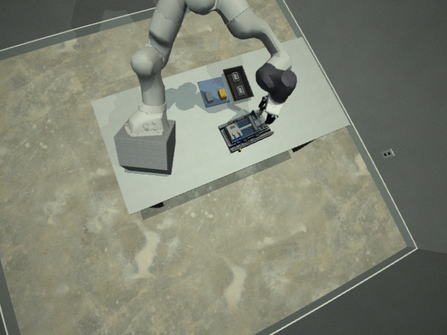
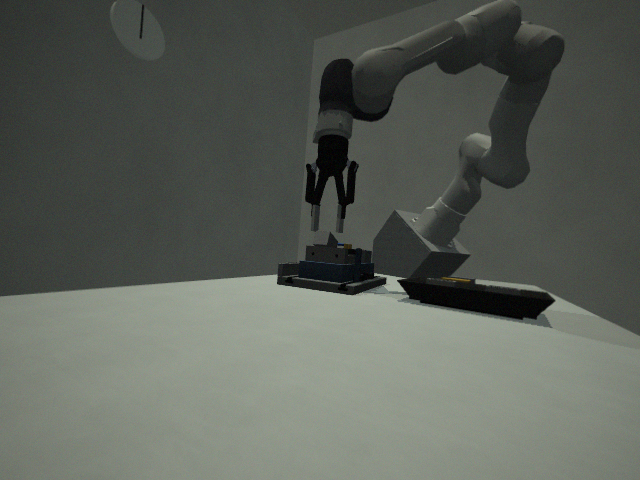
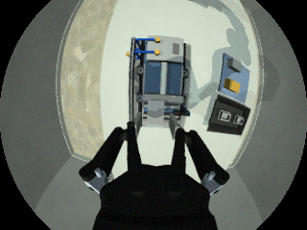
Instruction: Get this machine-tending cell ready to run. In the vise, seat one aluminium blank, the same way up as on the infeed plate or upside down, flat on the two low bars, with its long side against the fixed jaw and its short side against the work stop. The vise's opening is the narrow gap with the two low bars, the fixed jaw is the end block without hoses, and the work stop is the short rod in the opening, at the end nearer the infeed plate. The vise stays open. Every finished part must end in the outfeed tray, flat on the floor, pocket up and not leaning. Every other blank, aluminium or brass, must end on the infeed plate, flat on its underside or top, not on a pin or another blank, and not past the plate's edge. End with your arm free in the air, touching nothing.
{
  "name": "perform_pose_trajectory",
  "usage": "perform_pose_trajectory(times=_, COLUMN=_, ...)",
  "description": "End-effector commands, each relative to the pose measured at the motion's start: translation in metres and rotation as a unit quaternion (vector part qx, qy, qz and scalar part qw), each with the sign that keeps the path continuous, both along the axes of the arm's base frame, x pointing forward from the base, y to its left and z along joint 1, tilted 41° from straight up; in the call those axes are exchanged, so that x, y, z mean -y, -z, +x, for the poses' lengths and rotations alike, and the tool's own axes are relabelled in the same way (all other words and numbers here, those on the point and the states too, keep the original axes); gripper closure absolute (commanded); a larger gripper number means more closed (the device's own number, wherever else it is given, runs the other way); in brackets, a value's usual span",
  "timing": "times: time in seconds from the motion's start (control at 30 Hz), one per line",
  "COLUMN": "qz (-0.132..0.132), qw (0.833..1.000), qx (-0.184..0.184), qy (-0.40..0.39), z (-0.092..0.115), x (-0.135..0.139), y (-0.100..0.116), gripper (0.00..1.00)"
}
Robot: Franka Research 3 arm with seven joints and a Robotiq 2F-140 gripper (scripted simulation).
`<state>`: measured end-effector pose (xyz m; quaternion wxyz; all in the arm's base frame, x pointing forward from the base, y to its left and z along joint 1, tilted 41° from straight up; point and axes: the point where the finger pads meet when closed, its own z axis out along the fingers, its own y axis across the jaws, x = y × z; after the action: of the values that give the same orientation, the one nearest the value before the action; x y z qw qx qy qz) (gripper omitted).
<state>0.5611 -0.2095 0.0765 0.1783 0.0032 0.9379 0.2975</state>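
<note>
The vise (image 1: 245, 131) sits mid-table, with blue hoses on its near end block. My gripper (image 2: 325, 223) hangs above the vise's far end, fingers partly open with nothing between them and clear air below the tips. It also shows in the top view (image 1: 263, 111) and the wrist view (image 3: 155, 136). A grey piece (image 2: 330, 239) sticks up tilted at that end of the vise; I cannot tell how it rests. The blue infeed plate (image 1: 214, 92) holds an aluminium blank (image 1: 209, 96) and a brass blank (image 1: 222, 93). The black outfeed tray (image 1: 237, 83) holds two finished parts (image 1: 236, 76).
The arm's base pedestal (image 1: 146, 146) stands at the table's left end. The tray lies right beside the infeed plate, and both lie just behind the vise. The table's front and right edges are near the vise.
</note>
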Motion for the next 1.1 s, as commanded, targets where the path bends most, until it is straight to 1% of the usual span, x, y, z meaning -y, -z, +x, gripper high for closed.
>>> perform_pose_trajectory(times=0.0, qz=0.000, qw=1.000, qx=0.001, qy=-0.001, z=0.0013, x=-0.0012, y=-0.0001, gripper=0.60)
perform_pose_trajectory(times=0.6, qz=0.000, qw=1.000, qx=0.001, qy=-0.001, z=0.0019, x=-0.0021, y=0.0012, gripper=0.60)
perform_pose_trajectory(times=1.07, qz=0.000, qw=1.000, qx=0.001, qy=-0.001, z=0.0040, x=-0.0057, y=0.0060, gripper=0.60)
